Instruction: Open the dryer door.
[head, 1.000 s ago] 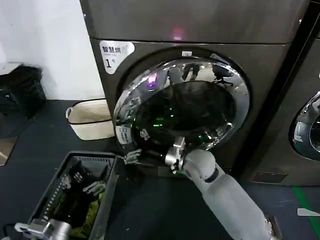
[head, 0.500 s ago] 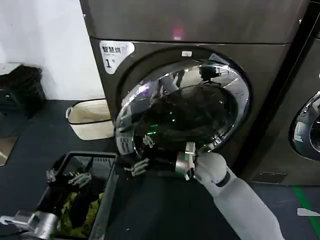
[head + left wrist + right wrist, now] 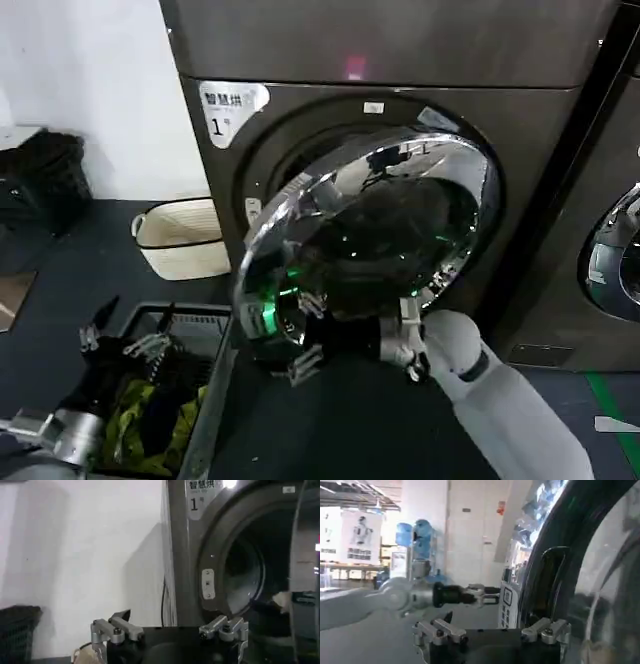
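Note:
The dryer (image 3: 400, 50) is dark grey-brown with a white "1" sticker (image 3: 230, 105). Its chrome-rimmed dryer door (image 3: 380, 240) stands partly open, hinged on the right, its left edge swung out towards me. The dark drum opening (image 3: 270, 170) shows behind it. My right gripper (image 3: 305, 335) is open at the door's lower left rim, one finger in front of the glass and one below the rim. In the right wrist view, the door rim (image 3: 560, 570) rises beside that gripper (image 3: 492, 632). My left gripper (image 3: 125, 335) hangs open over the basket and faces the drum opening (image 3: 245, 575).
A grey basket (image 3: 215, 400) of dark and yellow-green clothes sits on the floor in front of the dryer, to the left. A white tub (image 3: 180, 235) stands by the wall. A neighbouring machine (image 3: 610, 250) is on the right, a black bin (image 3: 40, 180) at far left.
The door has swung farther out from the dryer, uncovering more of the drum opening. My right gripper moved back towards me with its rim. My left gripper rose above the basket.

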